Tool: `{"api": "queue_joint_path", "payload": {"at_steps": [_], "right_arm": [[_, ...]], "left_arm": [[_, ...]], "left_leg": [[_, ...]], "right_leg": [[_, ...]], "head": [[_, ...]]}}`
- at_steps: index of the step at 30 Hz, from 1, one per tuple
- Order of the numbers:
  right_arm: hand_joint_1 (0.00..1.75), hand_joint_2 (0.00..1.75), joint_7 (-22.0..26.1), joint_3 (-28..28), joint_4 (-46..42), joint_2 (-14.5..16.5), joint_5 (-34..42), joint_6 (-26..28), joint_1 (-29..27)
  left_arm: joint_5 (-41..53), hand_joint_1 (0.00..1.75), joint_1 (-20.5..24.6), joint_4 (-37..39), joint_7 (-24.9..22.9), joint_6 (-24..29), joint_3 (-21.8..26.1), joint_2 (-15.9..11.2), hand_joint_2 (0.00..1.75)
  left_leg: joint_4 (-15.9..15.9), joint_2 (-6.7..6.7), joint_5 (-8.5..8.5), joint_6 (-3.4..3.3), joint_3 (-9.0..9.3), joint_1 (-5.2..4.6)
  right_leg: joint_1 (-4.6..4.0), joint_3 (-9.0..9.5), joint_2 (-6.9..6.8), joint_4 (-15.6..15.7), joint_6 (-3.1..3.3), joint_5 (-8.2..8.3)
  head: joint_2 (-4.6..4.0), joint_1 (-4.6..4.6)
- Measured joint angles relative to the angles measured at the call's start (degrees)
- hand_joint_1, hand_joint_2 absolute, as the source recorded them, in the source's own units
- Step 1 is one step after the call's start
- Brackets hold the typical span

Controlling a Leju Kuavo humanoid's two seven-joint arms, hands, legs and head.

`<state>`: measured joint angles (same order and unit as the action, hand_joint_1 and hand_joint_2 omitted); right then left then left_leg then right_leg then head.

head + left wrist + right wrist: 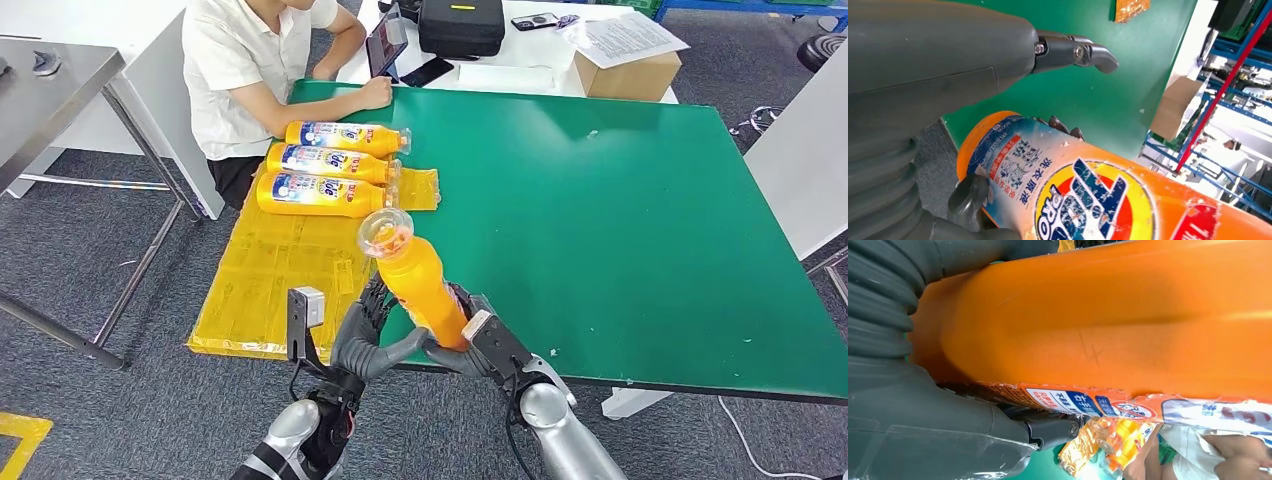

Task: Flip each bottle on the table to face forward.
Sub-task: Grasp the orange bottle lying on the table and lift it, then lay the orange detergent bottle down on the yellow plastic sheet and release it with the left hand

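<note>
Bottle (420, 285), orange, lifted over near edge of green table (620, 230), plain back up, cap end tilted away; label facing left wrist camera. Gripped at base in right hand (480, 345), fingers wrapped round it, left hand open beside it. Beyond, on yellow sheet (280, 270), three more bottles (325, 165) lying side by side, labels up. Farther off, seated person (260, 70), cardboard box (630, 65), black case (460, 25).

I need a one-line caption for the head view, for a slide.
The right hand, with the left hand open beside it, holds an orange bottle tilted above the green table; three bottles lie label-up.
</note>
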<state>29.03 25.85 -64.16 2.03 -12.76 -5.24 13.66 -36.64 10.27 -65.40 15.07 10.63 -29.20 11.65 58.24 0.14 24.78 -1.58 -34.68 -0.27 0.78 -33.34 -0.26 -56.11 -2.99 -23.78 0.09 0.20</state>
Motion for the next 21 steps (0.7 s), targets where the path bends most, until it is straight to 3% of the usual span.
{"api": "queue_joint_path", "payload": {"at_steps": [6, 17, 21], "right_arm": [[1.75, 1.75, -1.0, 3.7, 2.6, 0.8, 0.4, -1.7, 1.3], [1.75, 1.75, -0.9, 6.3, 7.5, 1.7, 0.9, -0.5, 1.9], [1.75, 1.75, -1.4, 6.9, 8.1, 1.7, -1.3, 1.3, 2.4]], "left_arm": [[3.6, 0.00, -0.4, -3.6, 2.8, 0.5, -0.6, 0.2, 1.75], [2.6, 0.03, -1.4, -8.2, -0.4, -2.5, -1.3, -0.1, 1.75], [2.3, 1.75, -1.5, -8.2, -1.1, -3.6, -1.3, -0.5, 1.75]], "left_leg": [[0.0, 0.00, 0.00, 0.00, 0.00, 0.00], [0.0, -0.02, 0.00, 0.00, -0.08, -0.01], [0.0, -0.01, 0.00, 0.00, -0.08, -0.01]], "right_leg": [[0.00, -0.01, -0.01, 0.0, 0.00, 0.00], [0.01, -0.07, -0.03, 0.0, 0.00, 0.00], [0.01, -0.07, -0.03, 0.0, 0.00, 0.00]], "head": [[0.00, 0.02], [0.00, 0.00], [0.00, -0.01]]}}
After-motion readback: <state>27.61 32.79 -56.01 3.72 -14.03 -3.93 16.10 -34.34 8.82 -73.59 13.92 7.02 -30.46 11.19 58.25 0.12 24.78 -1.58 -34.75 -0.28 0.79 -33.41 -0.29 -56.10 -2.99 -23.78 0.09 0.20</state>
